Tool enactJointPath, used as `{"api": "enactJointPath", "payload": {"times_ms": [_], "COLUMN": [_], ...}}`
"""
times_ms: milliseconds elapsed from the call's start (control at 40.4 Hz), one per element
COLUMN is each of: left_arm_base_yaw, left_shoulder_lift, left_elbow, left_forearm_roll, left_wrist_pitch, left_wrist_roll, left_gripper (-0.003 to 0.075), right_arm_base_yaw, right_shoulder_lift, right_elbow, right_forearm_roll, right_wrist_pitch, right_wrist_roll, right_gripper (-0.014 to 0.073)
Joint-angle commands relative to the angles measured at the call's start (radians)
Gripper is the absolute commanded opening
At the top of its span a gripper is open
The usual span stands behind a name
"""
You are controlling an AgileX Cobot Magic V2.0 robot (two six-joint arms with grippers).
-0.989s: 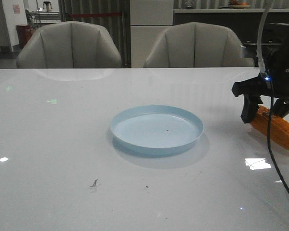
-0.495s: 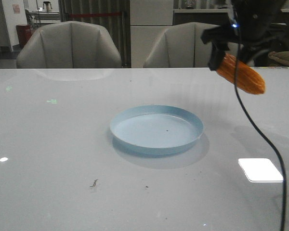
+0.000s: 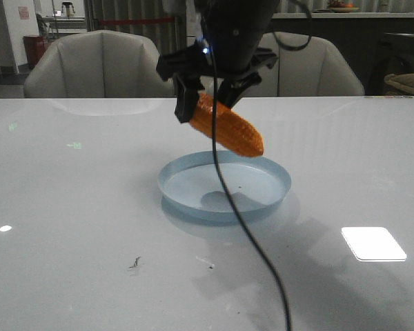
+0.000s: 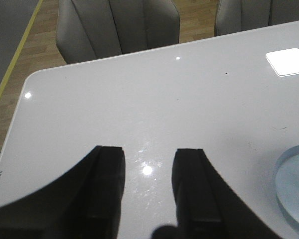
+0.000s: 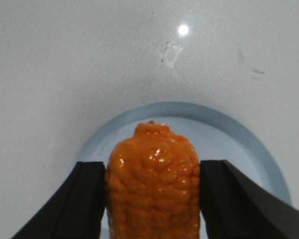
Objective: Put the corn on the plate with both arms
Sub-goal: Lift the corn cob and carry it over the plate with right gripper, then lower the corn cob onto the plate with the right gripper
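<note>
The pale blue plate (image 3: 261, 187) lies in the middle of the white table. My right gripper (image 3: 205, 107) is shut on the orange-yellow corn (image 3: 229, 129) and holds it tilted in the air above the plate's far part, tip down to the right. In the right wrist view the corn (image 5: 152, 185) sits between both fingers, over the plate (image 5: 229, 125). My left gripper (image 4: 148, 152) is open and empty above bare table, away from the plate's edge (image 4: 290, 191). The left arm does not show in the front view.
Two grey chairs (image 3: 100, 65) (image 3: 297, 65) stand behind the table's far edge. A bright light patch (image 3: 372, 243) lies on the table front right. Small dark specks (image 3: 134, 263) lie front left. The table's corner (image 4: 32, 79) shows in the left wrist view.
My right gripper lifted the corn off the table at the right and carried it up and left until it hangs over the plate.
</note>
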Motion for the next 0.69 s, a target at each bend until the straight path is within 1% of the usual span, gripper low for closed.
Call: {"api": "enactJointPath", "payload": {"times_ms": [0, 74, 223, 297, 445, 519, 668], "left_arm_base_yaw": [-0.002, -0.002, -0.002, -0.002, -0.002, -0.002, -0.002], "left_shoulder_lift": [-0.019, -0.019, -0.019, -0.019, -0.019, -0.019, -0.019], "left_elbow": [-0.025, -0.025, -0.025, -0.025, -0.025, -0.025, -0.025], "left_forearm_roll": [-0.011, -0.026, -0.047, -0.047, -0.047, -0.049, -0.053], "left_wrist_pitch": [-0.069, -0.069, -0.069, -0.069, -0.069, -0.069, -0.069], "left_wrist_roll": [-0.010, -0.010, -0.010, -0.010, -0.010, -0.010, -0.010], "left_gripper": [0.0313, 0.0313, 0.0313, 0.0313, 0.0313, 0.0313, 0.0313], "right_arm_base_yaw": [0.001, 0.001, 0.001, 0.001, 0.001, 0.001, 0.001], "right_shoulder_lift": [-0.018, 0.015, 0.054, 0.065, 0.080, 0.078, 0.059], "right_elbow": [-0.036, -0.036, -0.036, -0.037, -0.039, -0.039, -0.051], "right_forearm_roll": [0.001, 0.002, 0.002, 0.002, -0.003, -0.010, -0.035], "right_wrist_pitch": [-0.044, -0.043, -0.044, -0.044, -0.036, -0.032, -0.008], "right_wrist_roll": [-0.010, -0.010, -0.010, -0.010, -0.010, -0.010, -0.009], "right_gripper": [0.0408, 0.0436, 0.0444, 0.0464, 0.0560, 0.0589, 0.0596]}}
